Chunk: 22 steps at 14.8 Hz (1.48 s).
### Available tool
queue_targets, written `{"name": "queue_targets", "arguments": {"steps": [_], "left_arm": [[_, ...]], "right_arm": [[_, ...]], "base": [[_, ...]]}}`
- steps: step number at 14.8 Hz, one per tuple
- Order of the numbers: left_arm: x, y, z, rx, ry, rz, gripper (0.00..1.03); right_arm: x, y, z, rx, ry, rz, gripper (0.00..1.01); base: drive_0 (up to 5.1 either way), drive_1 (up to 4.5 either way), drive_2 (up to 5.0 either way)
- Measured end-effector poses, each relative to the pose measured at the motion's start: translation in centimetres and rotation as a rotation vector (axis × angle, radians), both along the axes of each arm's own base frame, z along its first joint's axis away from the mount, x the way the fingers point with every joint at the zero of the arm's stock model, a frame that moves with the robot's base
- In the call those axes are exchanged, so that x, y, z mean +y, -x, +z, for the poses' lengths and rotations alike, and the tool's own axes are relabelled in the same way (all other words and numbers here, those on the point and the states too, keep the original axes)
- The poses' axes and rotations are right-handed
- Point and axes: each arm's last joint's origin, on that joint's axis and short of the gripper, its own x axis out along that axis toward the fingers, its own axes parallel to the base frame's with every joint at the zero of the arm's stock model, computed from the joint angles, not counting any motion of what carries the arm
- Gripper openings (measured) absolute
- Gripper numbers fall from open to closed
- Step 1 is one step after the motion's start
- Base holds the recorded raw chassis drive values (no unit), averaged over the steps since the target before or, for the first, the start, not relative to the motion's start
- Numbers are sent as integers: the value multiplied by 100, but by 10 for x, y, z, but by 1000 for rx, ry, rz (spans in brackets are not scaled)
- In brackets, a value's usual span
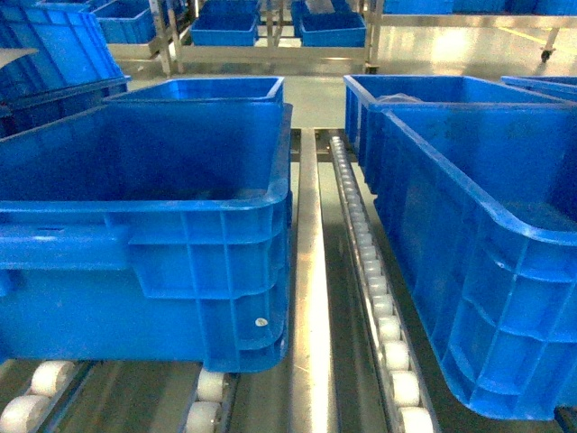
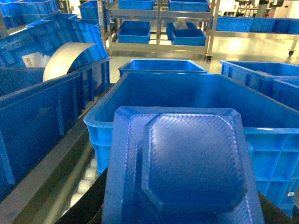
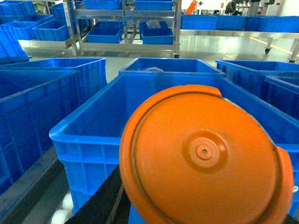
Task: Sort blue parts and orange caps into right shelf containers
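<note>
Head view, left to right: a large bright-blue plastic crate with ribbed walls [image 1: 144, 225] stands on white conveyor rollers [image 1: 209, 386]; a steel rail [image 1: 309, 298] and a line of small rollers [image 1: 370, 271] divide it from a second large blue ribbed crate [image 1: 478, 262] at right. Neither arm appears in this view. Left wrist view: a flat blue octagonal plastic part with a raised centre panel [image 2: 187, 163] fills the foreground, held up before the rolled rim of an open blue crate [image 2: 187, 93]. The left pincer is closed on the part, and the part's position suggests it is carried. Right wrist view: a round orange plastic cap with a small centre boss [image 3: 201, 154] likewise hangs before an open blue crate [image 3: 117, 107]; the right pincer is closed on the cap. Judged step: both items are raised and ready for depositing. The next move calls for carrying each forward over its crate rim, then releasing inside.
</note>
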Motion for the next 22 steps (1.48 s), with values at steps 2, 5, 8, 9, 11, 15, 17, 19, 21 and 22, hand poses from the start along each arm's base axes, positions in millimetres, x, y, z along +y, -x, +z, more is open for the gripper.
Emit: {"name": "queue_targets", "arguments": {"steps": [2, 5, 8, 9, 11, 15, 17, 19, 21, 22], "left_arm": [[0, 0, 0, 2, 0, -1, 43], [0, 0, 0, 1, 0, 0, 43], [0, 0, 0, 1, 0, 0, 43], [0, 0, 0, 1, 0, 0, 43], [0, 0, 0, 1, 0, 0, 43], [0, 0, 0, 1, 0, 0, 43], [0, 0, 0, 1, 0, 0, 43], [0, 0, 0, 1, 0, 0, 43], [0, 0, 0, 1, 0, 0, 43], [0, 0, 0, 1, 0, 0, 43]], "right_arm": [[0, 0, 0, 4, 0, 0, 45], [0, 0, 0, 5, 0, 0, 45], [0, 0, 0, 5, 0, 0, 45], [0, 0, 0, 5, 0, 0, 45], [0, 0, 0, 5, 0, 0, 45], [0, 0, 0, 5, 0, 0, 45], [0, 0, 0, 5, 0, 0, 45], [0, 0, 0, 5, 0, 0, 45], [0, 0, 0, 5, 0, 0, 45], [0, 0, 0, 5, 0, 0, 45]], "base": [[0, 0, 0], [0, 0, 0], [0, 0, 0], [0, 0, 0], [0, 0, 0], [0, 0, 0], [0, 0, 0], [0, 0, 0], [0, 0, 0], [0, 0, 0]]}}
